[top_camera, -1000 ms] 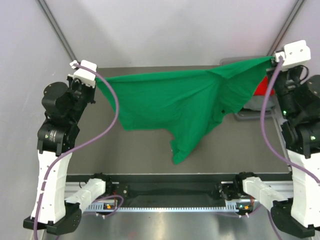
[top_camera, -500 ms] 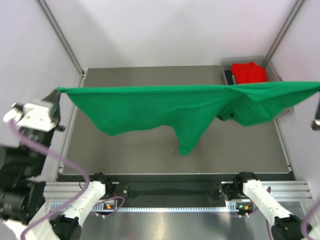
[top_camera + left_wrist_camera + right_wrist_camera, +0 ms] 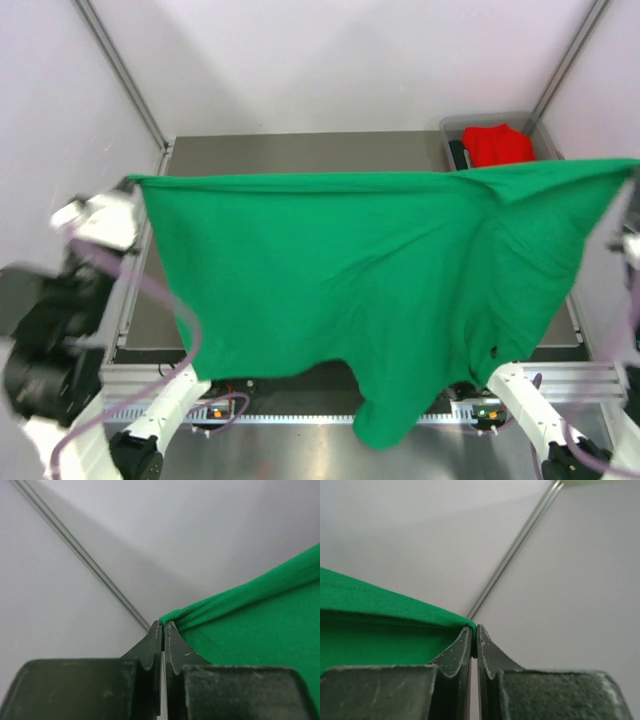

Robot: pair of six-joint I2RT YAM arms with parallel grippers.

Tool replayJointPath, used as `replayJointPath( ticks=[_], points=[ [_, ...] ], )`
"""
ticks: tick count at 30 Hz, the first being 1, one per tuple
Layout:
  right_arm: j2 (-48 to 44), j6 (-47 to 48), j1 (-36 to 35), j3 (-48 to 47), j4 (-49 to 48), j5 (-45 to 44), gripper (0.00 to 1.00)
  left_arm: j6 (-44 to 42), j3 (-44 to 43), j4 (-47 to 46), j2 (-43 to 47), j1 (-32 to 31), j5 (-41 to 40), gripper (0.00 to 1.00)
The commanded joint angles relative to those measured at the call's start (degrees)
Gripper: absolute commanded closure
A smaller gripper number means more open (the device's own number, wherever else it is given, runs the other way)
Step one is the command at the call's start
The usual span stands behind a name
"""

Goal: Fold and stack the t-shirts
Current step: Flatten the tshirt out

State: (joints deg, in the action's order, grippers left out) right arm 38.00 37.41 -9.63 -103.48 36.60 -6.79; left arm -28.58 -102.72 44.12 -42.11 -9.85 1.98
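The green t-shirt [image 3: 360, 280] hangs spread wide in the air, stretched between my two grippers and covering most of the table. My left gripper [image 3: 128, 188] is shut on its left top corner [image 3: 172, 617]; the jaws stand pressed together [image 3: 163, 626]. My right gripper [image 3: 474, 629] is shut on the right top corner [image 3: 395, 605], at the right edge of the top view. The shirt's lower hem and one sleeve hang down over the near rail. The red t-shirt [image 3: 498, 145] lies bunched in the bin at the back right.
The clear plastic bin [image 3: 452, 128] stands at the table's back right corner. The grey table [image 3: 300, 150] shows mostly at the back, above the shirt. Enclosure walls and frame posts [image 3: 120, 75] stand close on both sides.
Both grippers have lifted the green shirt high and pulled it wider. It has unfurled from a bunched drape into a wide hanging sheet that hides the table.
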Motion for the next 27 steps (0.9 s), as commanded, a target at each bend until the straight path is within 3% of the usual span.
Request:
replayJointPath(
  ticks=[1, 5, 8, 12, 17, 20, 27],
  points=[
    [2.4, 4.3, 0.2, 11.1, -8.3, -5.9, 1.00, -5.8, 12.5, 0.2, -3.9, 0.6, -7.7, 1.00],
    [7.2, 6.0, 0.2, 28.5, -16.9, -5.2, 1.00, -7.6, 28.3, -6.9, -7.1, 0.6, -7.9, 1.00],
    [13.8, 7.3, 0.2, 35.9, -23.7, -4.9, 1.00, -10.2, 40.8, -17.1, -12.2, 0.7, -10.0, 1.00],
    [26.1, 7.8, 0.7, 37.9, -31.2, -4.8, 1.00, -11.9, 46.1, -29.5, -23.4, 1.8, -10.0, 1.00],
    [46.8, 5.0, 1.1, 33.2, -38.3, -6.0, 1.00, -11.7, 42.3, -37.4, -45.1, 3.1, -10.2, 1.00],
    [57.0, 3.3, 1.1, 28.2, -40.2, -6.7, 1.00, -10.4, 34.1, -38.2, -56.5, 3.4, -11.6, 1.00],
    [73.5, 1.6, 1.1, 15.5, -41.0, -8.6, 1.00, -9.5, 19.7, -39.0, -72.8, 4.3, -15.9, 1.00]
  ],
)
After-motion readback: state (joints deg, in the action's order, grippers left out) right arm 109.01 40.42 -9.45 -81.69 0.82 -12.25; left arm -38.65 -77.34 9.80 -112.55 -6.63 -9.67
